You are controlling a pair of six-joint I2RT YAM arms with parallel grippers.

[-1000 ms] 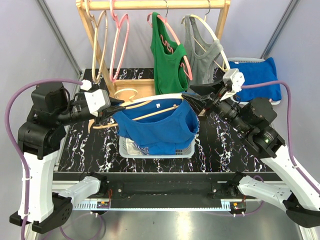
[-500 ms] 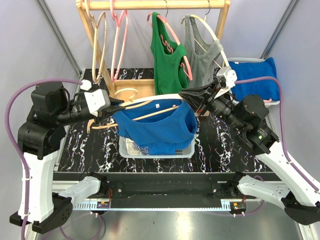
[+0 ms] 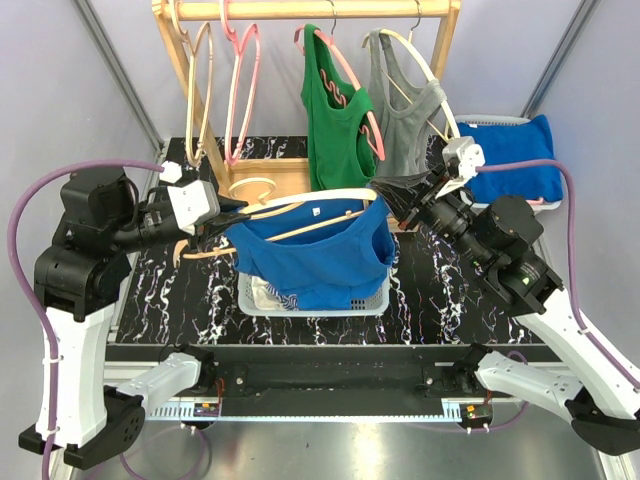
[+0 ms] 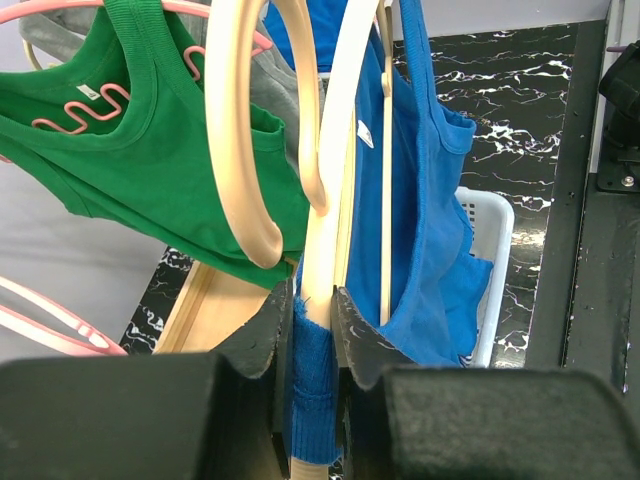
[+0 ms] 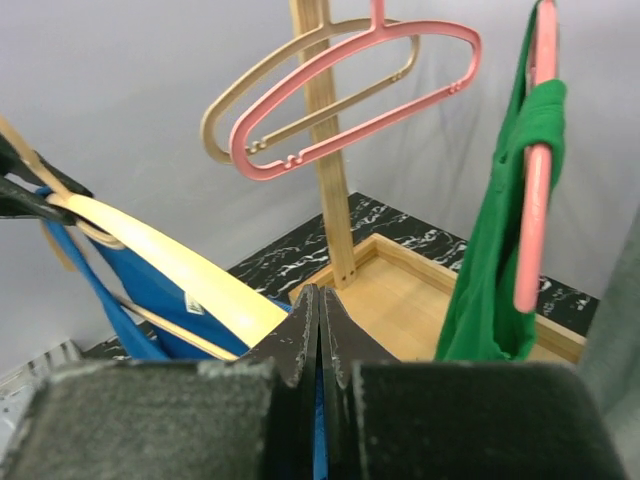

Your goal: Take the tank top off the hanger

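Observation:
A blue tank top (image 3: 315, 255) hangs on a pale wooden hanger (image 3: 310, 198) held level above a white basket (image 3: 375, 298). At the hanger's left end, my left gripper (image 3: 232, 212) is shut on the wood and the blue strap lying over it. The left wrist view shows its jaws (image 4: 313, 310) clamping both the hanger (image 4: 335, 150) and the blue fabric (image 4: 430, 200). My right gripper (image 3: 385, 195) sits at the hanger's right end. In the right wrist view its jaws (image 5: 318, 310) are pressed together with a thin strip of blue cloth between them, beside the hanger (image 5: 180, 270).
Behind, a wooden rack (image 3: 265, 175) carries a green tank top (image 3: 335, 120) on a pink hanger, a grey tank top (image 3: 405, 110), and empty pink and wooden hangers (image 3: 238, 90). A folded blue cloth (image 3: 510, 160) lies at the back right. The basket holds some clothing.
My right gripper has closed, from open to shut, on the tank top at the hanger's right end. The left gripper and the hanger have stayed where they were.

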